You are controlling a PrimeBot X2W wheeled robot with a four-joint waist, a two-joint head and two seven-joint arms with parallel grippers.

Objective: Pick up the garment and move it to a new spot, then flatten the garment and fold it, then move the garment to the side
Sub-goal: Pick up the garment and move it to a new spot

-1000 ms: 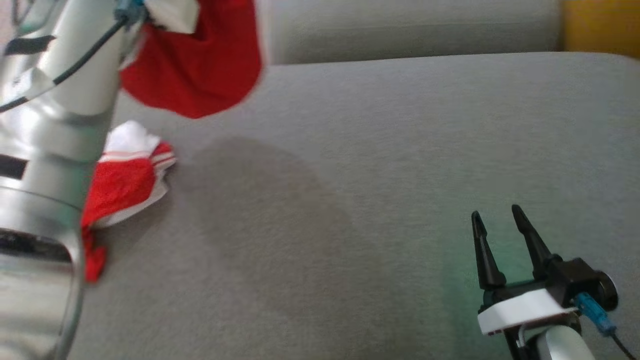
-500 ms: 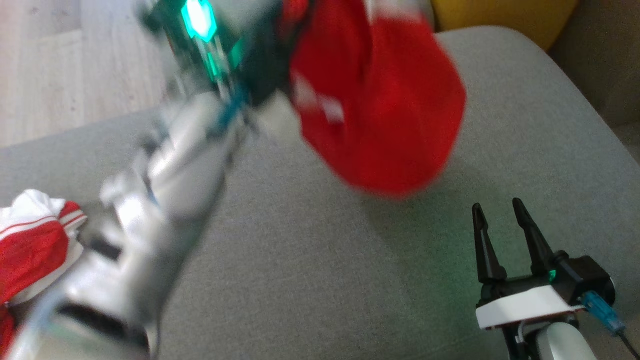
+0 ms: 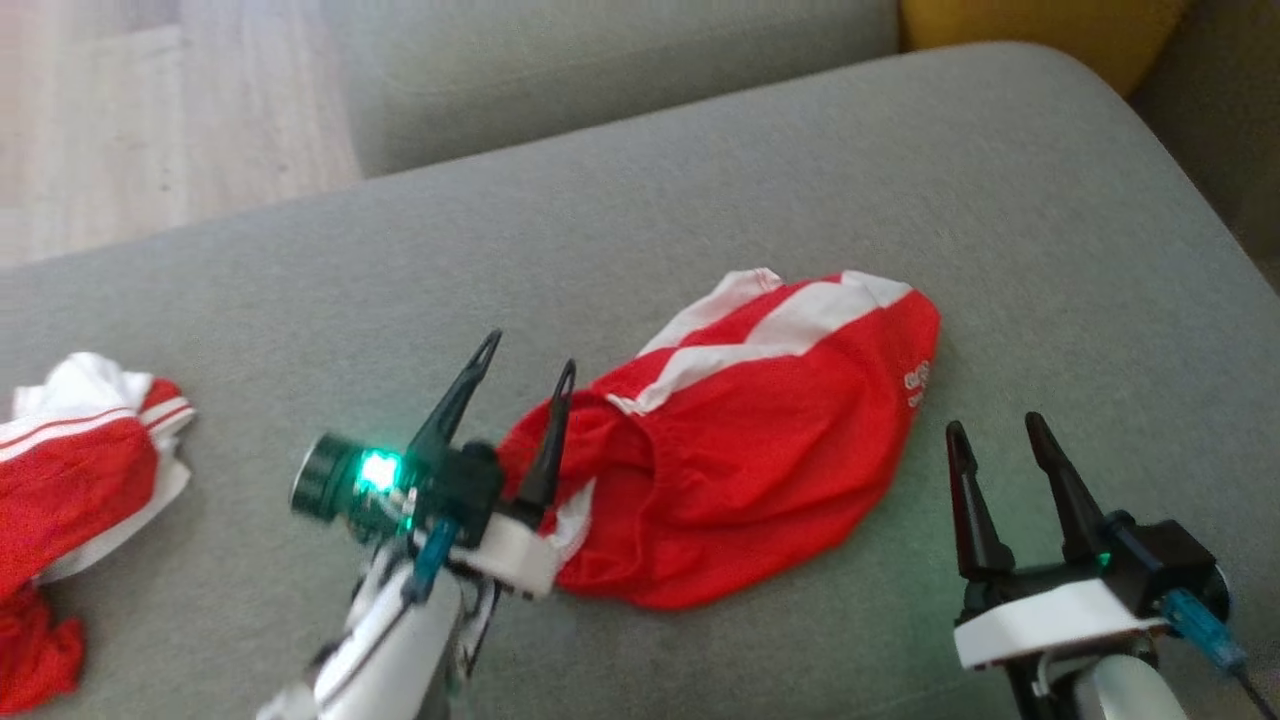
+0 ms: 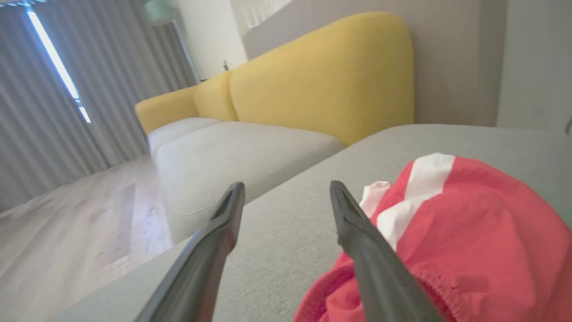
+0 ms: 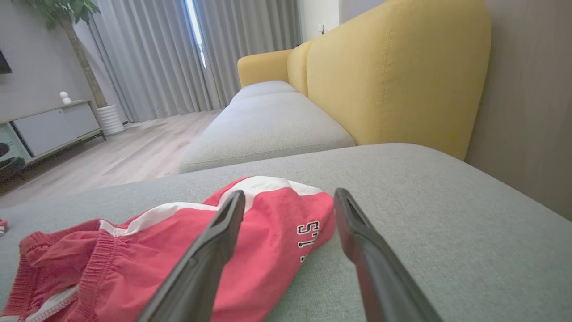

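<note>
Crumpled red fabric shorts with white stripes (image 3: 760,450) lie on the grey fabric sofa seat (image 3: 700,220). The left gripper (image 3: 528,355) is spread wide, empty, at their waistband; the right gripper (image 3: 995,425), wide too, sits just beside.

Red garment (image 3: 760,470) with white stripes lies crumpled on the grey cushion (image 3: 700,220).

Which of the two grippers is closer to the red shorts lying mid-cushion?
Left. The left gripper is at the shorts' waistband end, one finger over the fabric. The right gripper stands off the opposite end, bare cushion between.
</note>
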